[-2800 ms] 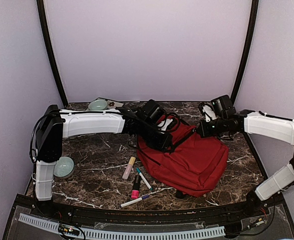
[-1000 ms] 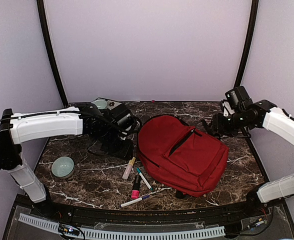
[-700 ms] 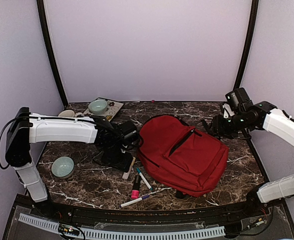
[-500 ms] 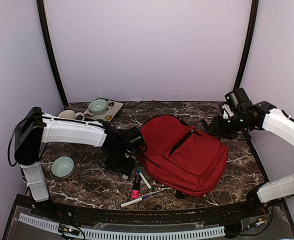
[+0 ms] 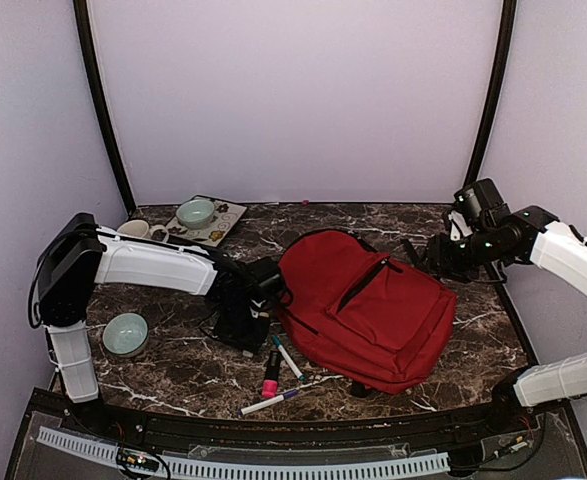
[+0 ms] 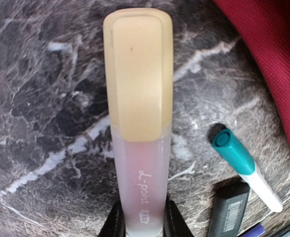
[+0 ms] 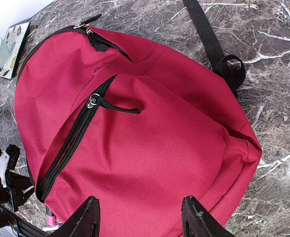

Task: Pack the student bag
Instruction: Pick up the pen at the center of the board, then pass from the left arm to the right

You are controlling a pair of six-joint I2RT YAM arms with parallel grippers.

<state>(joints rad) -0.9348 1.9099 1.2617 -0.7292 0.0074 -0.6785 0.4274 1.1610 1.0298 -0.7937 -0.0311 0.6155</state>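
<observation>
I see the large red fabric backpack point(image 5: 378, 315) lying flat on the dark marble table point(image 5: 173, 365). Just off the backpack's left edge, my left gripper point(image 6: 144, 223) is clenched on the translucent pink highlighter with a yellow cap point(image 6: 140, 98), which lies on the marble. A teal-capped white marker point(image 6: 236, 153) lies near it, beside the backpack. My right gripper point(image 7: 142, 219) hangs released above the backpack's far right side.

Highlighter point(image 6: 140, 123), teal marker point(image 6: 246, 168), bowl point(image 5: 125, 334), maybe mug point(image 5: 136, 229)
</observation>
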